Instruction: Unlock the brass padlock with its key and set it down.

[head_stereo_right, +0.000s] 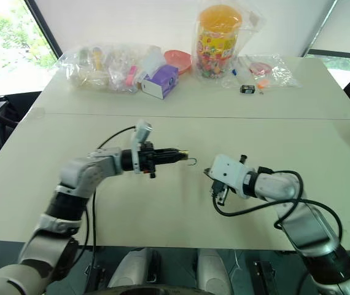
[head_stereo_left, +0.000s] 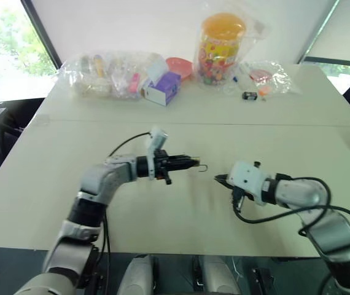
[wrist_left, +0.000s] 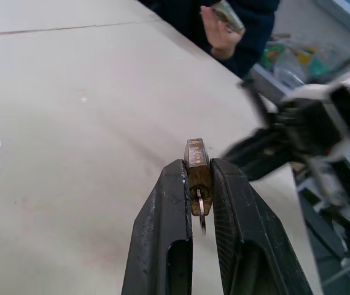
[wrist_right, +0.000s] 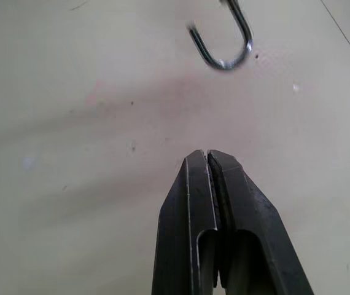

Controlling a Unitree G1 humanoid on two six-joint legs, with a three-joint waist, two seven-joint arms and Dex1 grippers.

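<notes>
**Padlock pinched in our left gripper above the table**

Nearest us, our right gripper (head_stereo_left: 218,179) hangs with its fingers pressed together, holding nothing. Just beside it, our left gripper (head_stereo_left: 193,163) clamps the brass padlock (wrist_left: 197,175) above the table (head_stereo_left: 224,135), its open shackle (wrist_right: 224,43) hooking toward the right gripper. Farther back stand a purple box (head_stereo_left: 164,88) and a candy jar (head_stereo_left: 220,48).

Both arms reach inward above the table, left gripper (wrist_left: 198,203) clamped, right gripper (wrist_right: 207,161) pinched empty.
</notes>
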